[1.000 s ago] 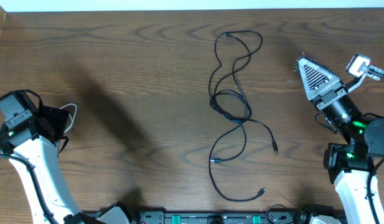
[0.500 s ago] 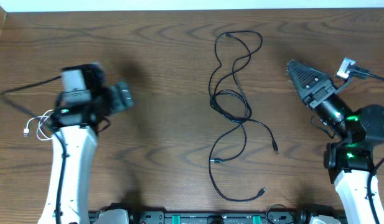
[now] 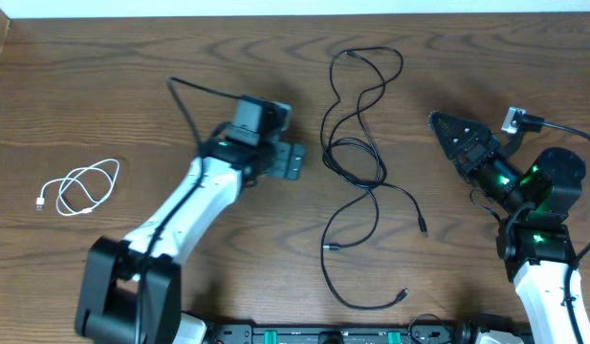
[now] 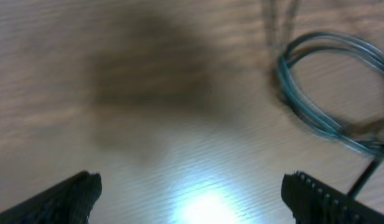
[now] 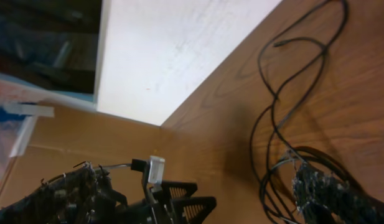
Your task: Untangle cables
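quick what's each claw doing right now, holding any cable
left claw: open, holding nothing
right claw: open, holding nothing

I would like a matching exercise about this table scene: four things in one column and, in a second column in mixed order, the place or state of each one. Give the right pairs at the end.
Column one
1. thin white cable
2. long thin black cables
3. left claw
4. right claw

Column two
a. open, on the right side of the black cables
b. loosely coiled, alone near the left edge of the brown wooden table
c. open, just left of the black cables
d. crossing over each other in the middle

Pairs: 1-b, 2-d, 3-c, 4-a
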You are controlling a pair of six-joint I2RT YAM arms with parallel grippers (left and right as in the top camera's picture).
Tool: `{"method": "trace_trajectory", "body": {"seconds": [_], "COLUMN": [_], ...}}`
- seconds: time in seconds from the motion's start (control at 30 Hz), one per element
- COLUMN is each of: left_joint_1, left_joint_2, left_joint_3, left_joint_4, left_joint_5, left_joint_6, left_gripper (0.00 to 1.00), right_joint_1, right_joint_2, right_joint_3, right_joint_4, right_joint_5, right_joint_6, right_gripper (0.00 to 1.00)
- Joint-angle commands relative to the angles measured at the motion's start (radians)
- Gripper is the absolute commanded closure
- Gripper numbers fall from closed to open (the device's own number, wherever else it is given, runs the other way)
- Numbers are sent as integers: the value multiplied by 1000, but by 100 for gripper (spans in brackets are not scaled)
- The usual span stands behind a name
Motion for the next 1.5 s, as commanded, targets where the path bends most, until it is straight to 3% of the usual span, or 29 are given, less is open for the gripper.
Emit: {"method": "trace_trajectory", "body": {"seconds": [0.0,0.1,0.33,0.43,0.47,0.53,0.6,0.67,0.83,1.0,1.1,1.47], "left_joint_1": [-68,-93,-118,-119,-119,-119,-120,-120,-122,-123,-122,-124], "left_joint_2": [58,96,119,119,119,119,119,119,119,119,124,209], "left_joint_3": [5,5,5,5,5,5,5,5,5,5,5,5], "left_joint_4": [99,169,186,186,183,185,187,187,168,154,153,161], "left_joint_5": [-2,-6,-6,13,53,126,177,177,198,333,338,338], "left_joint_6": [21,47,462,672,728,818,995,1086,1134,1310,1367,1380], "left_gripper": [3,3,6,33,35,34,22,15,13,13,13,14], "right_joint_1": [-3,-3,-3,-3,-3,-3,-3,-3,-3,-3,-3,-3], "right_joint_2": [-6,-6,-6,-6,-6,-6,-6,-6,-6,-6,-6,-6], "right_joint_3": [8,8,8,8,8,8,8,8,8,8,8,8], "right_joint_4": [-24,-24,-24,-31,-31,-31,-31,-31,-47,-72,-76,-75], "right_joint_5": [38,38,43,57,58,62,63,66,89,152,170,174], "right_joint_6": [-35,-35,-87,-88,-93,-107,-124,-125,-132,-158,-158,-158], "right_gripper": [1,1,1,1,1,1,1,1,1,1,1,1]}}
